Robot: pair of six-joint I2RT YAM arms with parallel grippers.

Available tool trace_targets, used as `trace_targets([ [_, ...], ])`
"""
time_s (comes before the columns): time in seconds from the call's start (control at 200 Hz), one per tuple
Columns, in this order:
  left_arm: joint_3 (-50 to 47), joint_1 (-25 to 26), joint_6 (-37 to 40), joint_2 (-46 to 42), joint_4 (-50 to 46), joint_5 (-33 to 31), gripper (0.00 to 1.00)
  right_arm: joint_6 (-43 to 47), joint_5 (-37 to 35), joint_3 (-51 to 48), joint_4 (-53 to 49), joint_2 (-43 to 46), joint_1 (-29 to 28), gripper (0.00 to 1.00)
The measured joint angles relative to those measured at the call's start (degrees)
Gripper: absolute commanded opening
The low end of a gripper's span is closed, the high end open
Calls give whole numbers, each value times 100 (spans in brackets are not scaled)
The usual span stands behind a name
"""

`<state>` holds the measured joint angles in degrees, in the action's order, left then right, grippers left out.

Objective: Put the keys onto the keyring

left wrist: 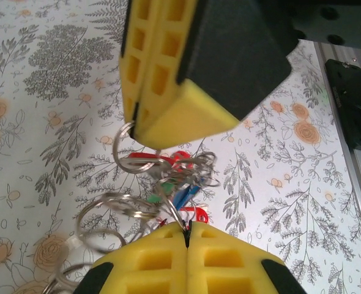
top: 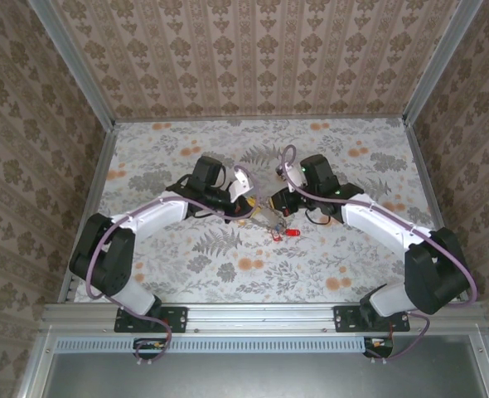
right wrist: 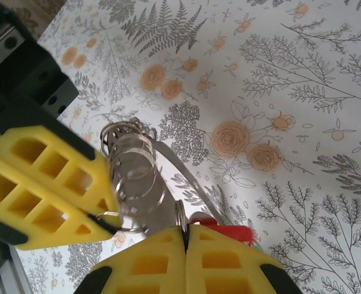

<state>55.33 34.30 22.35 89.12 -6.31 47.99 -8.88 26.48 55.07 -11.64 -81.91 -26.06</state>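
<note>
Now, both tools are clenched: your left gripper (left wrist: 186, 229) and right gripper (right wrist: 185, 231) each pinch a wire of the same tangle. It sits over the middle of the table (top: 186, 274), about midway between its left and right edges. The keys (left wrist: 183, 196), with red, blue and green heads, hang in it among small split rings (right wrist: 134, 165), and the dull keyring (right wrist: 179, 171) loops beside them. Expect the bunch to be light, stiff and springy, slick against the yellow fingers, and prone to swinging. Take the keyring on a bare arc, and each key by its plastic head.
</note>
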Motion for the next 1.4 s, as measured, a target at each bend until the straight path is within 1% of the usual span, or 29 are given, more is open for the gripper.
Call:
trace_targets([
  [0.18, -166, 17, 151, -116, 98, 0, 0, -22, 433, 0, 35, 13, 111, 0],
  [0.275, -195, 17, 234, -122, 164, 0, 0, 125, 562, 0, -59, 31, 111, 0],
  [0.515, -437, 17, 610, -282, 396, 7, 0, 739, 619, 0, -632, 474, 111, 0],
  [0.65, -896, 24, 986, -579, 809, 92, 0, 975, 612, 0, -839, 686, 111, 0],
  [0.755, -968, 24, 1384, -627, 835, 245, 0, 1222, 496, 0, -929, 730, 92, 0],
  [0.85, -968, 22, 1851, -636, 756, 437, 0, 1709, 299, -66, -852, 857, -2, 0],
  [0.915, -946, 22, 2199, -645, 575, 597, 0, 2234, 179, -269, -621, 1082, -109, 0],
  [1.065, -634, -17, 3154, -640, -275, 1014, 0, 3536, 120, -920, 125, 1637, -260, 0],
  [1.2, -286, -105, 3877, -636, -844, 1370, 0, 4546, 162, -1086, 343, 1716, -328, 0],
  [1.295, -219, -140, 4214, -629, -1078, 1488, 0, 5058, 164, -1154, 444, 1751, -463, 0],
  [1.4, -116, -140, 4581, -527, -1412, 1552, 0, 5394, 186, -1178, 472, 1790, -599, 0],
])
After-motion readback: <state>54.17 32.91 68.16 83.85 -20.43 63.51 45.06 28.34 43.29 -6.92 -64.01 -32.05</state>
